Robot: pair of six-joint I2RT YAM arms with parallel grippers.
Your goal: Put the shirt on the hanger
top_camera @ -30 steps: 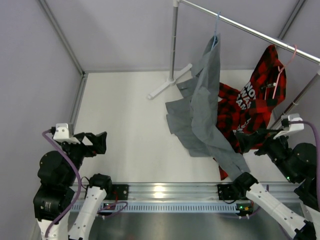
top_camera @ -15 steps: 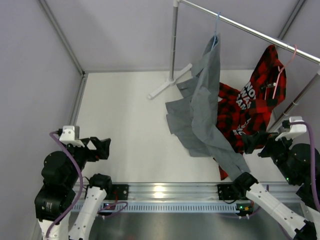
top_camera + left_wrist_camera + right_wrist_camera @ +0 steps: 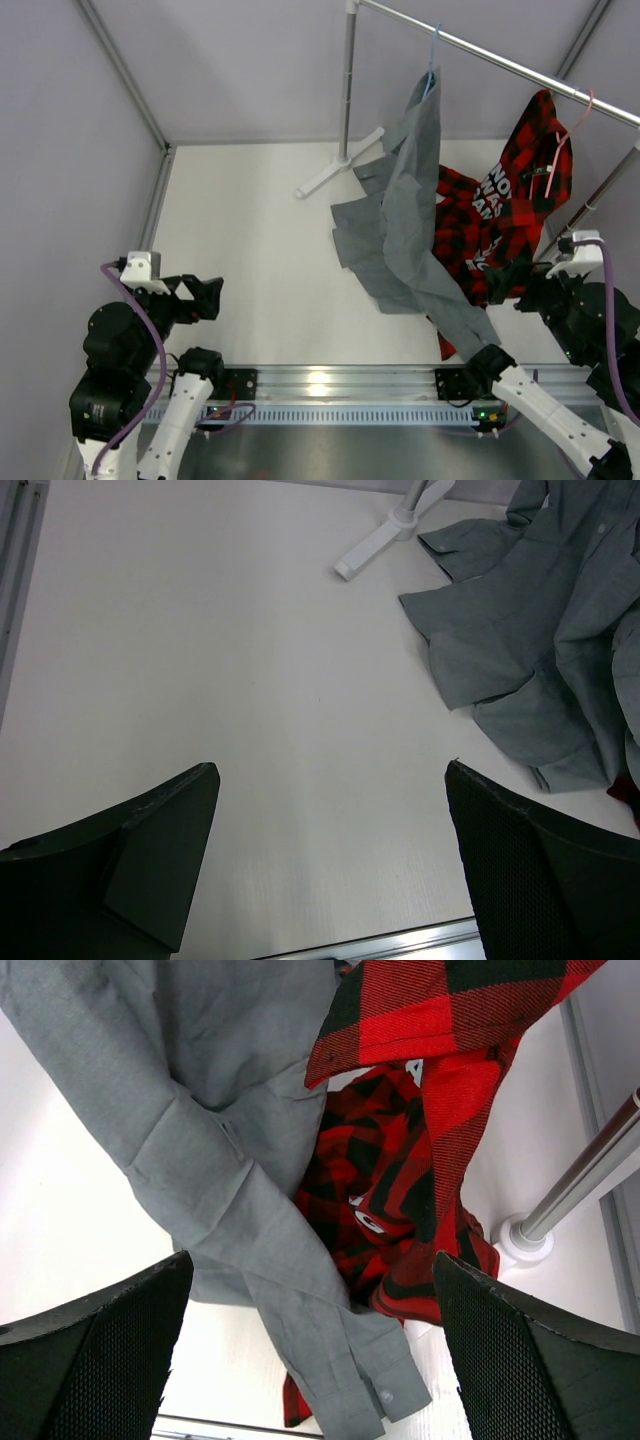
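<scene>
The grey-green shirt (image 3: 405, 215) hangs from the light-blue hanger (image 3: 433, 62) on the metal rail (image 3: 500, 62). Its lower part and a sleeve trail down onto the white table. It shows in the left wrist view (image 3: 530, 650) at the upper right and in the right wrist view (image 3: 190, 1110). My left gripper (image 3: 208, 296) is open and empty at the near left, far from the shirt; its fingers (image 3: 150, 850) frame bare table. My right gripper (image 3: 512, 280) is open and empty at the near right, above the shirt's cuff (image 3: 370, 1390) and the plaid cloth.
A red-and-black plaid shirt (image 3: 500, 215) hangs on a pink hanger (image 3: 568, 130) to the right of the grey shirt, its hem on the table (image 3: 240, 230). The rack's upright (image 3: 348, 80) and foot (image 3: 335, 165) stand at the back. Another rack post (image 3: 575, 1185) stands close to my right gripper.
My left gripper has barely moved. My right gripper has shifted slightly right and back. The shirt and hanger have not moved.
</scene>
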